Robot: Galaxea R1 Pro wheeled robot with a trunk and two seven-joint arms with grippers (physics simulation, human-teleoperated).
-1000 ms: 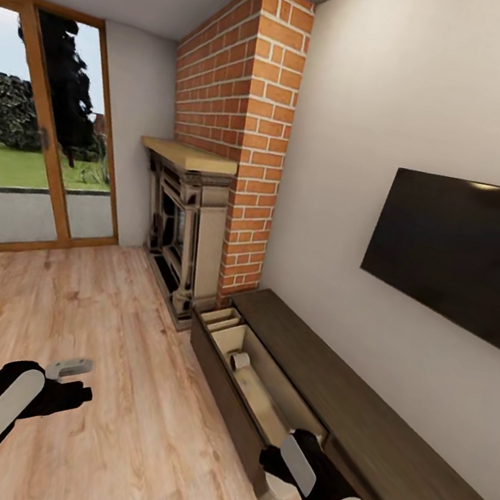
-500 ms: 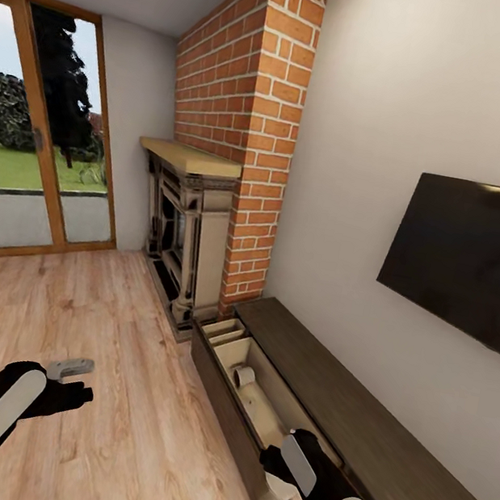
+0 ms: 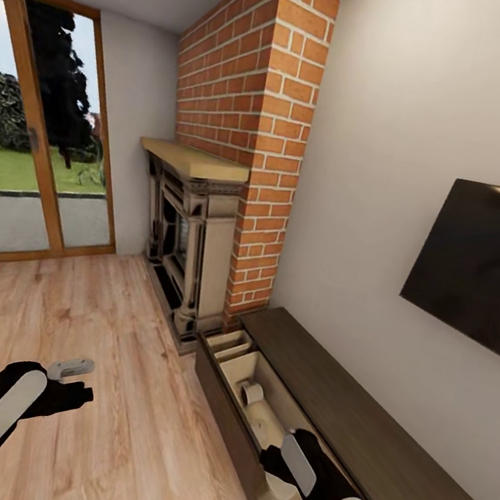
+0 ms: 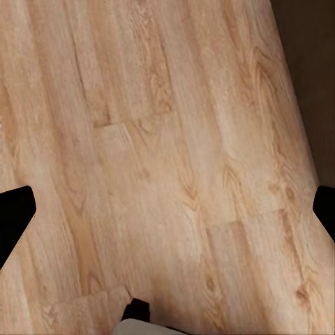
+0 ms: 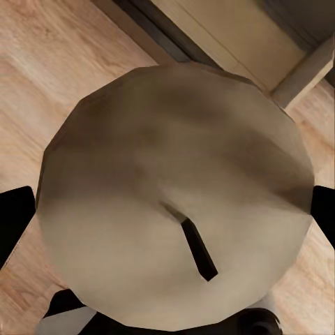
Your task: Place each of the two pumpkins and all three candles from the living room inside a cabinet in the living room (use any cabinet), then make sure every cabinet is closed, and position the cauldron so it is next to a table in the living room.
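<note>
The long dark-brown cabinet (image 3: 368, 418) runs along the right wall, and its left-end drawer (image 3: 232, 359) is pulled open. A pale candle (image 3: 255, 392) lies inside that drawer. My right gripper (image 3: 274, 492) hangs at the drawer's near end, shut on another beige candle (image 5: 174, 209); its round top and dark wick face the right wrist camera. My left gripper (image 3: 69, 371) hovers over bare wooden floor (image 4: 167, 174). It is open, with its dark fingertips (image 4: 14, 213) far apart and nothing between them. No pumpkins or cauldron are visible.
A brick chimney (image 3: 248, 118) with a carved fireplace (image 3: 185, 247) stands just past the cabinet's left end. A dark TV (image 3: 485, 267) hangs above the cabinet. Glass patio doors (image 3: 29, 154) are at the far left, with open wood floor (image 3: 106, 323) in front.
The whole view has shifted: cabinet, chimney and TV slid to the right in the picture, so the camera moved. Both arms keep their places, and the candle stays in the right gripper.
</note>
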